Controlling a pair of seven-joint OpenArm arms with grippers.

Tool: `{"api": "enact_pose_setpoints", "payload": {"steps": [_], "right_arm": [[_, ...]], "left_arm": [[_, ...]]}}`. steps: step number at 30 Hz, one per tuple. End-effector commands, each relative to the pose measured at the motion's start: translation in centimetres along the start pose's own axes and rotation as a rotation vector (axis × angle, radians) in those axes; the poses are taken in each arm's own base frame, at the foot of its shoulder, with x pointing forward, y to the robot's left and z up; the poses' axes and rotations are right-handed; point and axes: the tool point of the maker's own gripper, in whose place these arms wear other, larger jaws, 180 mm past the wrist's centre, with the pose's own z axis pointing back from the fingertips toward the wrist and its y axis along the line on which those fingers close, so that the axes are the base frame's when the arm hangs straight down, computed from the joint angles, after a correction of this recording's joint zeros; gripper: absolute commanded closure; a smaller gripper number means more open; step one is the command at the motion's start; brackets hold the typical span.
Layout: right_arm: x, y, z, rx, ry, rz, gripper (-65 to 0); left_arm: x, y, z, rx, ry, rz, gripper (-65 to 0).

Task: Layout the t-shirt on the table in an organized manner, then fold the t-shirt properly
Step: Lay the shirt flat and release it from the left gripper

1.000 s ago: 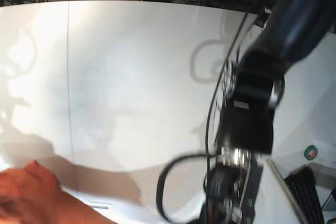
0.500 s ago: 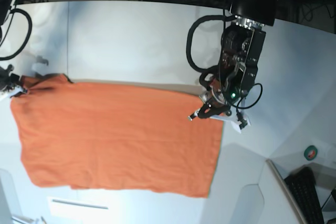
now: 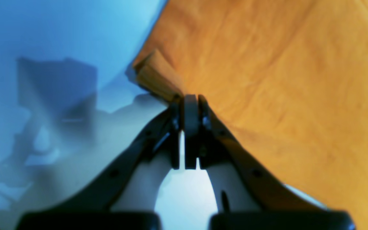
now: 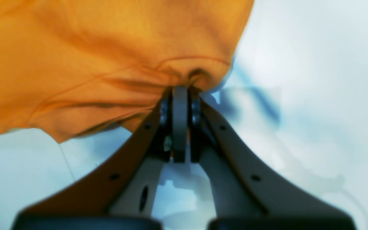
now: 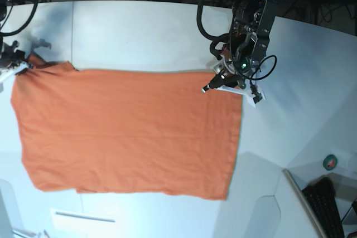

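Fabric of the t-shirt lies spread flat across the table, stretched between both sets of fingers. The left gripper is clamped on one corner — cloth fans away beyond its tips. The right gripper pinches the opposite bunched corner, bare tabletop just beside it.
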Motion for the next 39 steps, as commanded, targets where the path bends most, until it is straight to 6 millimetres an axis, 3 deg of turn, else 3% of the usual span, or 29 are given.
{"api": "enact_pose_setpoints", "payload": {"steps": [1, 5, 7, 9, 12, 14, 17, 22, 24, 26, 28, 32, 36, 39], "right_arm": [[1.6, -0.8, 0.7, -0.018, -0.037, 0.015, 0.0], [1.0, -1.1, 0.7, -0.024, -0.020, 0.014, -1.5], [1.0, -1.2, 0.8, -0.026, -0.021, 0.015, -12.0], [1.0, -1.2, 0.8, -0.026, -0.021, 0.015, -14.6], [1.0, -1.2, 0.8, -0.027, -0.021, 0.013, -15.2], [1.0, -1.2, 0.8, -0.027, -0.021, 0.013, -15.3], [1.0, -1.8, 1.1, -0.038, -0.025, -0.005, -15.3], [1.6, -4.3, 3.1, -0.082, -0.078, -0.053, -15.3], [2.7, -4.3, 4.1, -0.090, -0.119, -0.034, -14.9], [4.1, -3.9, 5.0, -0.090, -0.160, -0.004, -14.7], [5.4, -3.2, 5.7, -0.085, -0.197, 0.023, -14.1], [4.0, -0.7, 6.1, -0.049, -0.207, 0.046, 0.0], [2.8, 1.9, 6.2, -0.005, -0.231, 0.022, 0.0], [2.1, 2.0, 6.3, -0.003, -0.245, -0.040, 0.0]], "left_arm": [[1.1, -0.9, 0.3, -0.023, -0.033, -0.003, 0.0], [1.0, -0.9, 0.4, -0.026, -0.030, 0.003, 0.0], [0.3, -0.4, 0.3, -0.016, -0.016, 0.004, -1.8], [-0.2, -0.3, 0.6, -0.019, -0.009, 0.002, -18.9], [-1.1, 0.1, 1.7, -0.033, -0.007, 0.006, -38.5], [-1.5, 0.5, 2.8, -0.046, -0.013, 0.009, -47.6], [-1.3, 2.2, 4.2, -0.035, -0.036, 0.038, -54.3], [1.2, 3.5, 5.8, -0.037, -0.106, 0.072, -53.8], [2.4, 3.2, 5.6, -0.041, -0.131, 0.070, -48.5], [4.0, 2.7, 5.1, -0.045, -0.156, 0.066, -30.1], [4.8, 2.3, 4.4, -0.040, -0.164, 0.077, -2.3], [5.1, 2.5, 3.8, -0.028, -0.164, 0.085, 0.0], [4.5, 3.5, 3.8, -0.008, -0.153, 0.067, 0.0], [4.6, 4.7, 3.9, 0.012, -0.158, 0.023, 0.0]]}}
